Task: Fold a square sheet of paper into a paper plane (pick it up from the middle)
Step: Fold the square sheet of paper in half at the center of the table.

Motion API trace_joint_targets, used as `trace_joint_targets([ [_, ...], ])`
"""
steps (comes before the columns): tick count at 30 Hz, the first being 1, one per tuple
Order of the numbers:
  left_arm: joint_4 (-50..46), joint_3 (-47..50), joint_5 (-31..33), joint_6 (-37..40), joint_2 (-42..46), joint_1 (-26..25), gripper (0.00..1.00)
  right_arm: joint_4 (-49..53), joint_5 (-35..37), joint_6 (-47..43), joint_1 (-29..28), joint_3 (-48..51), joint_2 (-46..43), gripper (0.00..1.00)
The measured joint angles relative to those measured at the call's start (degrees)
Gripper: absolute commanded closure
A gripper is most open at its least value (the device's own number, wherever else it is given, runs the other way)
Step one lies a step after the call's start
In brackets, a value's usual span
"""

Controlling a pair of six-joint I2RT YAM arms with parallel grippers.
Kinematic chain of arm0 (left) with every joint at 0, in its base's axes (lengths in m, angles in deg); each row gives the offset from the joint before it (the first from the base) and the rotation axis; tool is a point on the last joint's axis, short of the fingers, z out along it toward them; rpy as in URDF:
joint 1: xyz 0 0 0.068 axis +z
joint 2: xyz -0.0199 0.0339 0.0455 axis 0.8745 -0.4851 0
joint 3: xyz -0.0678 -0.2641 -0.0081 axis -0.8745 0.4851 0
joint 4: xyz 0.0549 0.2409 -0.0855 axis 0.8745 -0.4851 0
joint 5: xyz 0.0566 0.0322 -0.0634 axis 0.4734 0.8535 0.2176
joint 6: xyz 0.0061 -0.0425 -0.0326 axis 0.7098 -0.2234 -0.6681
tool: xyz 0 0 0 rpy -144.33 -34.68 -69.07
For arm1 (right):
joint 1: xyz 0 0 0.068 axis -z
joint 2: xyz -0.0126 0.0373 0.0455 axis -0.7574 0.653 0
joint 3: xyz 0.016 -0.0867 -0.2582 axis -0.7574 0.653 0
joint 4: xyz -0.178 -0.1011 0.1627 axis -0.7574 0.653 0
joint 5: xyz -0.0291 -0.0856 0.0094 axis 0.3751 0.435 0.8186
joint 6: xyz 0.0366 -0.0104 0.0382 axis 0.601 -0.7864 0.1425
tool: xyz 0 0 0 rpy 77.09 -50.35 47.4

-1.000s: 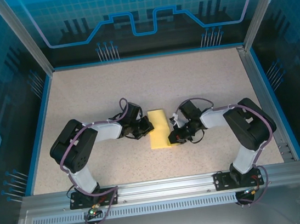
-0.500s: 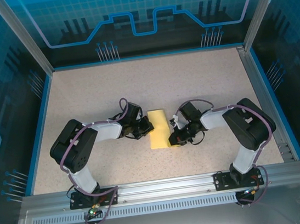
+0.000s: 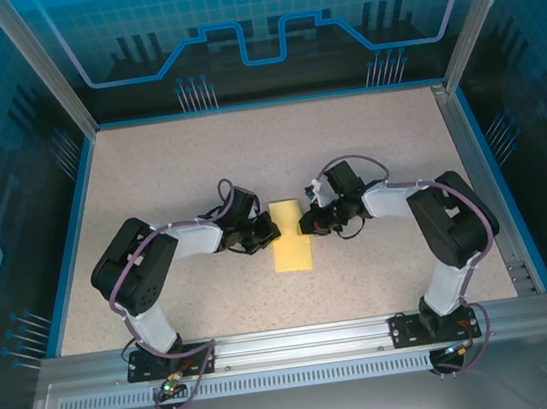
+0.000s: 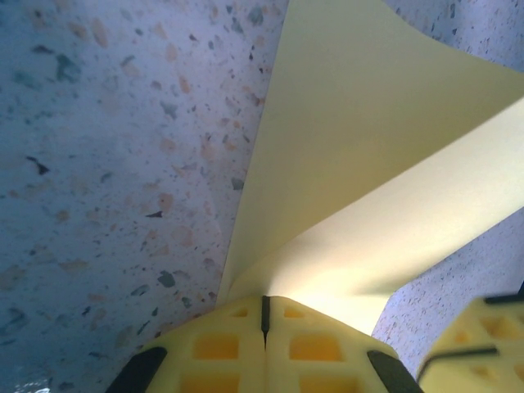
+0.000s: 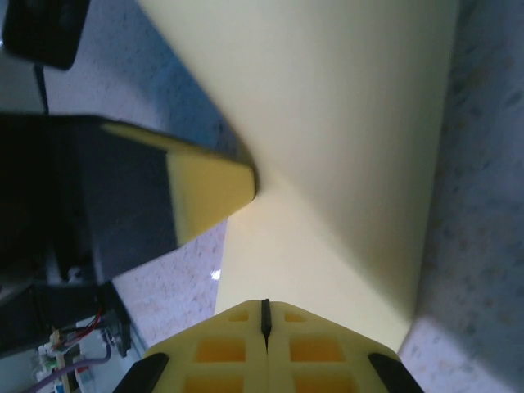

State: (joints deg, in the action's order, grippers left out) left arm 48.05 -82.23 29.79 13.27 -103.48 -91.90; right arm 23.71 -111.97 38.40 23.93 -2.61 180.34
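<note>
The square sheet of paper (image 3: 291, 247) lies mid-table, folded into a narrow yellow strip running away from the arms; no pointed paper plane shape shows. My left gripper (image 3: 272, 231) is shut, its tips against the strip's left edge. In the left wrist view a flap of the paper (image 4: 344, 147) rises just ahead of the shut left gripper (image 4: 264, 301). My right gripper (image 3: 305, 223) is shut at the strip's right edge, facing the left one. In the right wrist view the right gripper (image 5: 264, 307) is above the paper (image 5: 344, 123), with a left gripper finger (image 5: 205, 184) opposite.
The speckled table (image 3: 179, 177) is ringed by a blue border, with a metal rail (image 3: 292, 343) at the near edge where both arm bases stand. A yellow finger of the right gripper (image 4: 475, 344) shows low right in the left wrist view.
The right gripper has slid from the strip's near end up along its right edge to the middle. The left arm has stayed put. The strip looks narrower and flatter.
</note>
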Motion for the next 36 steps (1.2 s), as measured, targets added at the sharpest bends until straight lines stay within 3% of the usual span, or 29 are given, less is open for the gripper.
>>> trace_joint_targets([
  [8, -0.02, 0.0, 0.0, 0.17, -0.04, 0.0, 1.0, -0.66, 1.33, 0.0, 0.92, -1.46, 5.62, 1.0],
  [23, -0.96, -0.66, 0.0, 1.22, -0.26, 0.0, 1.0, 1.68, 0.72, -0.46, 3.91, -5.77, 4.52, 1.0],
  [36, -0.94, -0.66, 0.0, 1.2, -0.28, 0.0, 1.0, 2.49, 1.14, -1.2, 4.72, -7.1, 9.14, 1.0],
])
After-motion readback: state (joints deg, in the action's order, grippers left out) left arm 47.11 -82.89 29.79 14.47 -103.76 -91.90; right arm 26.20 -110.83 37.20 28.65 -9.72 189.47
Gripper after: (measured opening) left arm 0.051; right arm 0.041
